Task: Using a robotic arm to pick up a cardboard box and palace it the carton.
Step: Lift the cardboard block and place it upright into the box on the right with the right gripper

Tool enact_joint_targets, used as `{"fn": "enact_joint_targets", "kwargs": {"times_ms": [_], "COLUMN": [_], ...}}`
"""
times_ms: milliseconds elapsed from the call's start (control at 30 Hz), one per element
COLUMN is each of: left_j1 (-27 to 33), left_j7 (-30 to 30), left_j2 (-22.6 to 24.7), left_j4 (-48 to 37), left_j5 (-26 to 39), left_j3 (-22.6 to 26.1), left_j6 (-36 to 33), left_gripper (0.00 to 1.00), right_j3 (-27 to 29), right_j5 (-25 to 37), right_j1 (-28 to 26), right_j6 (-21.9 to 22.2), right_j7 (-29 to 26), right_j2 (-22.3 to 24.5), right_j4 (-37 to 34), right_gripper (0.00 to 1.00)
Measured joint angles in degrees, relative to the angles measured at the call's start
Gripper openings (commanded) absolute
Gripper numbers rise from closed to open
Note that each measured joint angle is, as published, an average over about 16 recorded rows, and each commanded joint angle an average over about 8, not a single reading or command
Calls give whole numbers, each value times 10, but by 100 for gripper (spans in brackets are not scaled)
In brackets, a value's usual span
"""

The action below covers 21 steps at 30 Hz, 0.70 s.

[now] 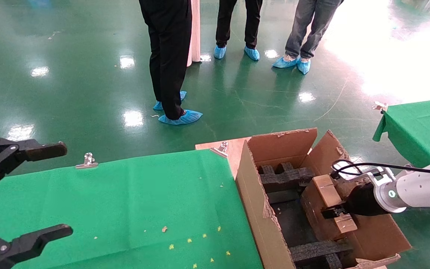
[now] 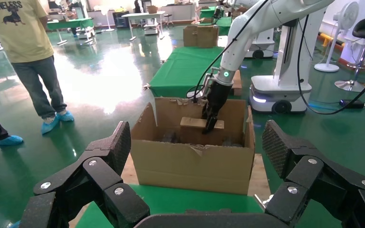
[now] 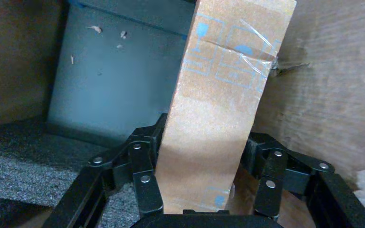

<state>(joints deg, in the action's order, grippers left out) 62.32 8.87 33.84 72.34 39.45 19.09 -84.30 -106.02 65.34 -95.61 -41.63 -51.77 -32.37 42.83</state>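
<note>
Now, here is what you have in front of you.

Right gripper [image 1: 335,213]: lower right of the head view, reaching into the carton on its white arm; its jaws are opening to let go of the cardboard box, one finger [image 3: 142,166] on each long side.

Cardboard box [image 1: 329,203]: you are letting go of it inside the carton [image 1: 252,201], near the right-hand wall and tilted, above the black foam inserts [image 1: 286,177]; from the left wrist view it sits about level with the carton's rim.

Handling: expect it to be light and stiff, with flat sides that give the pads good purchase. The clear tape strip [image 3: 259,45] is probably slick, so hold it on bare cardboard at mid-length, as you did. Squeeze too hard and the walls could dent.

Left gripper [image 1: 24,194]: idle at the left edge of the head view over the green table [image 1: 144,201], jaws spread wide and empty.
</note>
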Motion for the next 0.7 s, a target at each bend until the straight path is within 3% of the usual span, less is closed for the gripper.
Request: {"fn": "enact_joint_targets", "kwargs": {"times_ms": [700], "left_j1": [0], "left_j7": [0], "left_j2": [0], "left_j4": [0], "left_j5": [0], "left_j3": [0], "left_j6": [0], "left_gripper": [100], "right_j3": [2], "right_j5": [13], "right_j1": [-24], "right_j6": [5], "right_j7": [-5], "right_j2": [14], "right_j4": [24], "right_gripper": [100]}}
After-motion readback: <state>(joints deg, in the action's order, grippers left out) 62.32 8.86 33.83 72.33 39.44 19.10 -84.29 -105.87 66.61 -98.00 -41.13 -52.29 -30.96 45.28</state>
